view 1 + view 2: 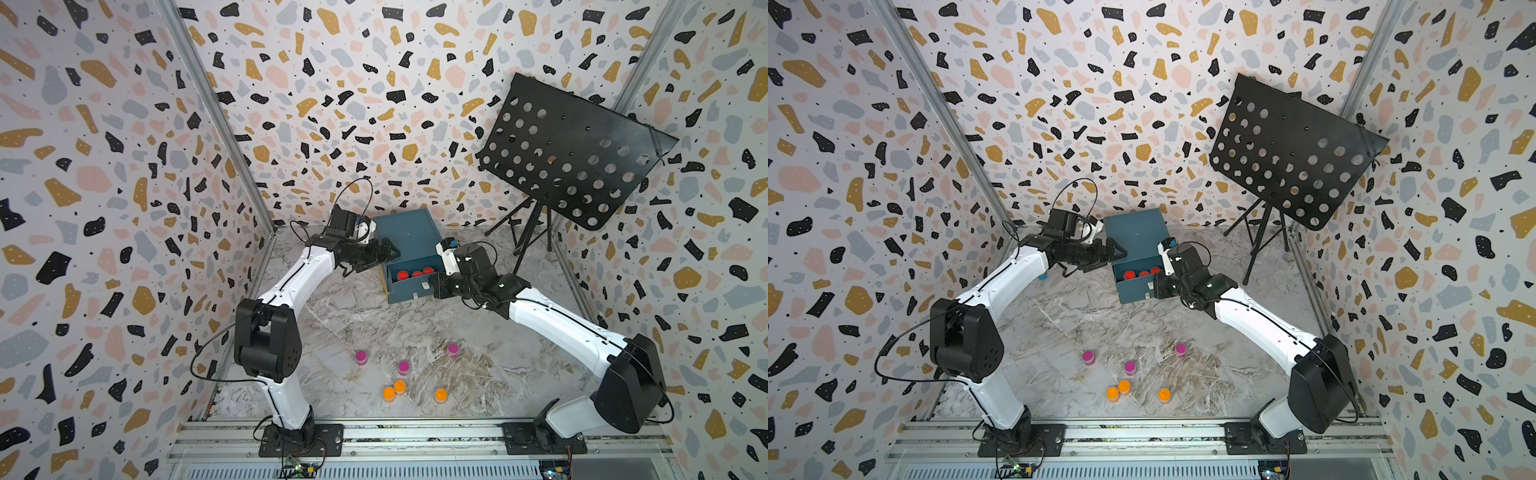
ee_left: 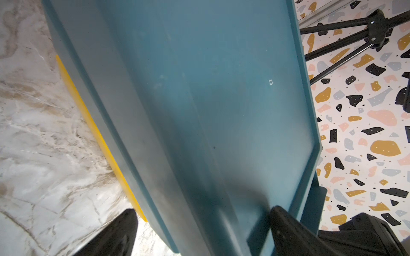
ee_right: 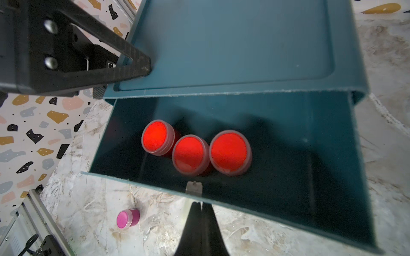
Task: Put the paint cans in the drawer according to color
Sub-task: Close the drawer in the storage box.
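Released wide, the left tool (image 2: pixel 203 212) straddles a top edge of the teal-blue cube-shaped drawer box (image 3: pixel 233 44), apparently bracing it. The clenched right tool (image 3: pixel 201 207) sits at the white pull tab (image 3: pixel 194 188) of the open top drawer (image 3: pixel 144 182). Three red-topped paint jars (image 3: pixel 190 153) sit inside. The magenta-topped jars (image 1: pixel 403 367) and orange-topped jars (image 1: pixel 389 392) wait on the marble tabletop (image 1: pixel 374 324).

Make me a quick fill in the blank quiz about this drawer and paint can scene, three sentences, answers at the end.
1. The pulled-out drawer holds ___ red paint cans.
2. Loose on the table stand three magenta paint cans and three ___ ones.
3. The right gripper, just in front of the drawer's white pull tab, has its jaws ___.

Missing words: three; orange; shut.
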Available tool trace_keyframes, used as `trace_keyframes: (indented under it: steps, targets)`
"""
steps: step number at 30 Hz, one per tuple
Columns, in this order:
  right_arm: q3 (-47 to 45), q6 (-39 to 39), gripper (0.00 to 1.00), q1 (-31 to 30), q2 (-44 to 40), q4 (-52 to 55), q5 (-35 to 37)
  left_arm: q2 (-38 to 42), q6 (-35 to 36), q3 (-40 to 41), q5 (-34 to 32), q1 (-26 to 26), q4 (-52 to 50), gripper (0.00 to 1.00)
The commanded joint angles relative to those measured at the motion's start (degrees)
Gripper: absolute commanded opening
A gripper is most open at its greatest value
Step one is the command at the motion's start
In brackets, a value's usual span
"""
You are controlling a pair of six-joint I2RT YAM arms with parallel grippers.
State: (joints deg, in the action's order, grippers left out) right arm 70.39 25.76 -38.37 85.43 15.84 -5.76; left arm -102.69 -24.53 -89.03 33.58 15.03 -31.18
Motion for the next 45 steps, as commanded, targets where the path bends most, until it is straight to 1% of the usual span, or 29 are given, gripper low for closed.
trace_keyframes:
  steps: [1, 12, 23, 29, 37, 40, 42, 45]
  targets:
    - [2.95, 0.65, 0.01, 0.08, 1.12, -2.63, 1.08, -2.29, 2.82, 2.2, -4.17, 0.26, -7.14, 0.96]
    - [3.41, 4.09, 0.01, 0.05, 3.69, -7.95, 2.77, -1.98, 2.84, 2.09, -3.84, 0.26, -7.13, 0.95]
    - [5.01, 6.47, 0.01, 0.49, 6.91, -10.9, 3.47, -2.16, 2.56, 2.08, -3.51, 0.26, -6.95, 0.96]
    - [5.49, 8.77, 0.01, 1.08, 8.73, -12.85, 2.83, -1.98, 2.39, 2.14, -3.29, 0.27, -6.87, 0.96]
    - [4.57, 10.7, 0.02, 1.28, 9.94, -19.42, 0.4, -2.02, 2.13, 2.29, -3.13, 0.24, -6.6, 0.96]
    - [2.63, 10.74, 0.06, 1.28, 8.46, -21.63, 0.31, -1.93, 2.2, 2.23, -3.15, 0.26, -6.61, 0.96]
    - [0.34, 10.79, 0.11, 1.26, 6.81, -23.57, 0.41, -1.87, 2.16, 2.28, -3.14, 0.27, -6.61, 0.96]
    - [-3.76, 10.96, 0.2, 1.28, 3.54, -26.19, 0.98, -1.72, 2.14, 2.19, -3.15, 0.27, -6.61, 0.96]
